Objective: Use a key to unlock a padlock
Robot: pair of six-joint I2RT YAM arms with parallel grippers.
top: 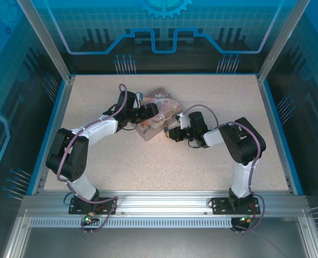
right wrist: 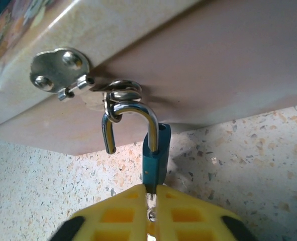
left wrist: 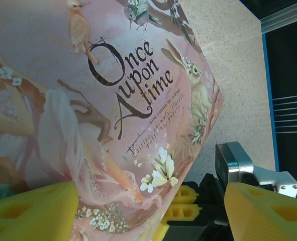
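The padlock has a teal body and hangs from a ring on the pink tin's front. Its silvery shackle stands open, the short leg's end free in the air to the left of the body. The key sits in the padlock's underside. My right gripper is shut on the key, yellow fingers pressed together just under the body; from above it lies at the middle of the tin's near right side. My left gripper is open and is held above the tin's lid, its right finger clear of the tin's edge.
A round metal hasp plate is riveted to the tin above the ring. The tin lies slanted mid-table on the speckled top. Blue rails edge the table. The right arm's wrist camera sits close beside my left gripper's right finger.
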